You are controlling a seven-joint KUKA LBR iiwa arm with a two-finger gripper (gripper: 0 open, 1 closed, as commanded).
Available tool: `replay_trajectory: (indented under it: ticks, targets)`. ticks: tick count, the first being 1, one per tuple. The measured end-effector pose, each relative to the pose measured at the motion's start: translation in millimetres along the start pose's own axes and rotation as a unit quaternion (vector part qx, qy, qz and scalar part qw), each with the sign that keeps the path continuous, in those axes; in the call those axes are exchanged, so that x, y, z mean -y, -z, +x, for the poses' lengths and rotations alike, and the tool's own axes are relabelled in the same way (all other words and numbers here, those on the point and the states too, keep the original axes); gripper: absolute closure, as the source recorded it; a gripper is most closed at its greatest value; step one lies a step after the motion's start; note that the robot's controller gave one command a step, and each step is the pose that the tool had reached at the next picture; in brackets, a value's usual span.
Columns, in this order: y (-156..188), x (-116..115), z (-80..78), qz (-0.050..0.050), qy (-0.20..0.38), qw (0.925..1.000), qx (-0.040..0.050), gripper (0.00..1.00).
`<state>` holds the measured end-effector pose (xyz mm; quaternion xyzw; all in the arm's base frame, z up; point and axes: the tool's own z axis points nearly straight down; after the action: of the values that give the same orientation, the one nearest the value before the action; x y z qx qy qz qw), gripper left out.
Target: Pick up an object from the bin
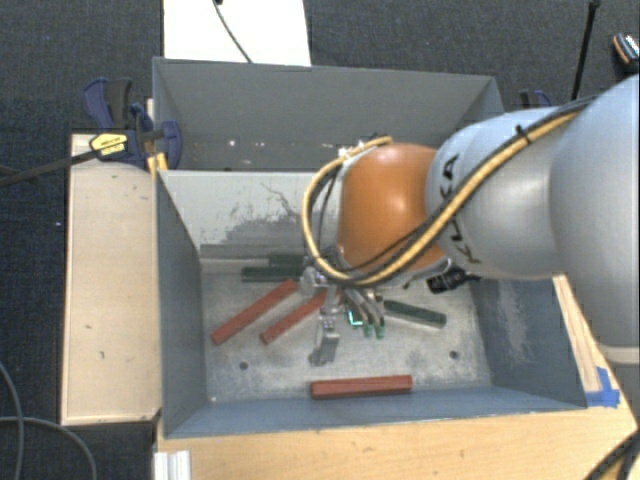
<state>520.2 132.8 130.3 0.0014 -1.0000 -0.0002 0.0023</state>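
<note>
Grey bin floor [455, 358], tool [347, 333] low beside a red-brown bar [290, 322], grip state unclear.

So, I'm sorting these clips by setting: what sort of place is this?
Probably a robotics lab's bin-picking test cell: a KUKA arm reaches into a grey bin holding a few red-brown sticks and green sticks, set on dark carpet.

Grey arm [545, 203], orange cover [385, 203], looped cables [309, 213], metal hand [348, 330]
</note>
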Motion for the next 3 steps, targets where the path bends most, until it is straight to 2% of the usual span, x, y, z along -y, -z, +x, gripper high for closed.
replay_trajectory:
  ticks: [1, 2, 3]
  targets:
    - [-15, 62, -23.3, 0.002, 0.034, 0.9994, 0.0034, 0.00]
    - [-62, 0, -32.8, -0.001, 0.056, 0.9984, 0.0024, 0.00]
    - [-59, -68, -23.7, 0.000, 0.407, 0.9136, 0.0051, 0.00]
